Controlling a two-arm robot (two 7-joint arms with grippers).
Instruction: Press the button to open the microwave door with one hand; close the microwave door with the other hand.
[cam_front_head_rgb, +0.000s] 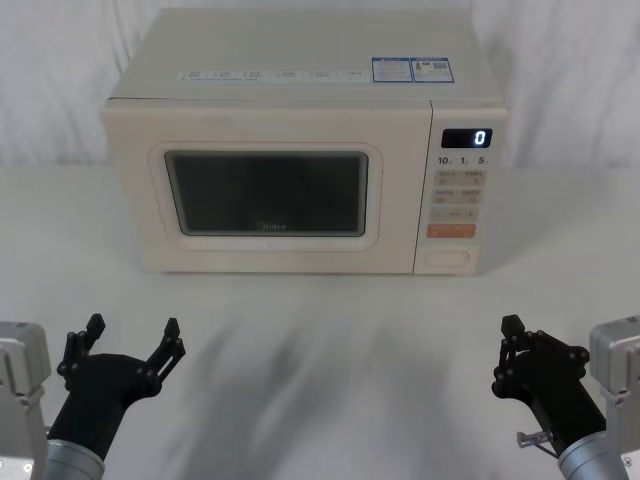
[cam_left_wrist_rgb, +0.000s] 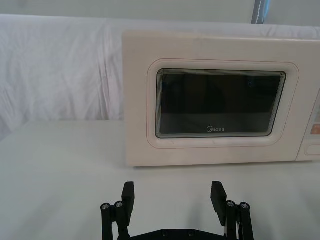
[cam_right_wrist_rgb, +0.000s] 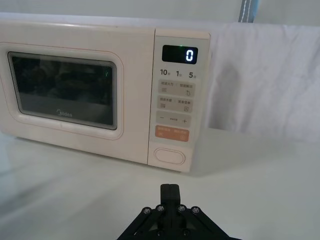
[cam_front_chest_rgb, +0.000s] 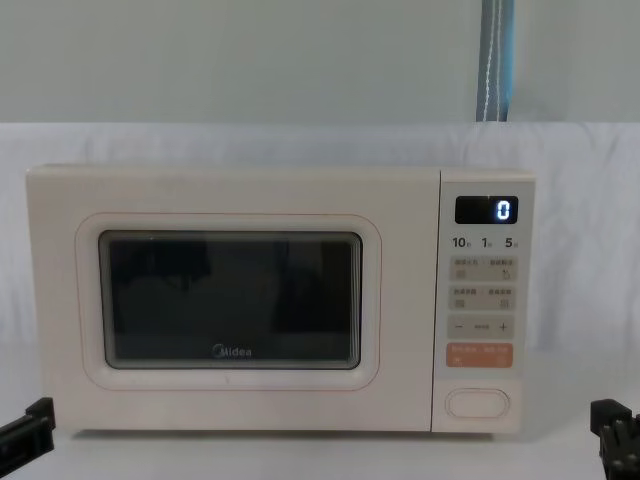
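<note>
A white cloth covers the table (cam_front_head_rgb: 320, 340). The microwave (cam_front_head_rgb: 300, 150) stands at the back, door (cam_front_head_rgb: 270, 190) shut, its button (cam_front_head_rgb: 448, 259) low on the right panel. The right gripper (cam_front_head_rgb: 512, 355), fingers pinched together, sits nearer, ahead and slightly outward of it. The left gripper (cam_front_head_rgb: 133, 333) waits spread wide.

You are looking at a table (cam_front_head_rgb: 330, 370) draped in white cloth, its surface lying smooth and pale under even, soft light. Behind it a white sheet (cam_left_wrist_rgb: 60, 70) is hanging in gentle folds and wrinkles. Above the sheet a plain grey wall (cam_front_chest_rgb: 240, 60) is showing, and a blue-grey strap (cam_front_chest_rgb: 497, 60) is hanging down it, vertical.
</note>
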